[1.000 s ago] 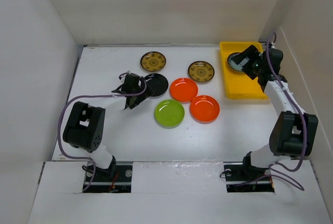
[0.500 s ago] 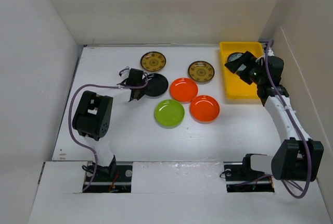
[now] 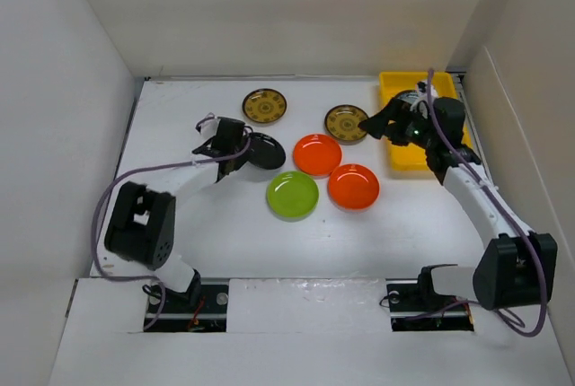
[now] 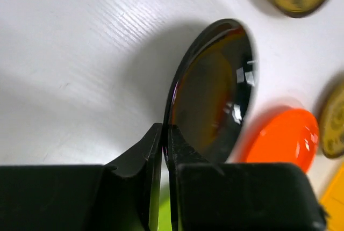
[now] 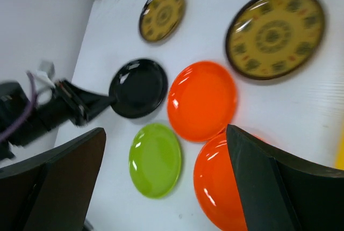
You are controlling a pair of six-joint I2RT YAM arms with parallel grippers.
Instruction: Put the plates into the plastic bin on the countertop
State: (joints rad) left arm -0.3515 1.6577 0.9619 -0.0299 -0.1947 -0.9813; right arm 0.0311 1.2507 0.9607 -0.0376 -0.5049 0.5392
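Observation:
My left gripper (image 3: 244, 146) is shut on the left rim of the black plate (image 3: 269, 150). In the left wrist view the gripper (image 4: 165, 134) pinches that rim and the black plate (image 4: 215, 91) stands tilted. My right gripper (image 3: 373, 123) hovers open over the right brown-gold plate (image 3: 345, 123), left of the yellow plastic bin (image 3: 410, 158). In the right wrist view the gripper (image 5: 165, 131) is empty above the lime green plate (image 5: 155, 159) and two orange plates (image 5: 202, 101) (image 5: 220, 182). A plate (image 3: 407, 99) in the bin is mostly hidden by the arm.
A second brown-gold plate (image 3: 264, 106) lies at the back of the white countertop (image 3: 180, 126). White walls close in the left, back and right sides. The orange plates (image 3: 316, 154) (image 3: 353, 187) and the lime green plate (image 3: 292, 195) sit close together mid-table.
The left gripper has closed on the black plate's rim and tipped it. The right gripper has swung left out of the bin to above the right brown-gold plate.

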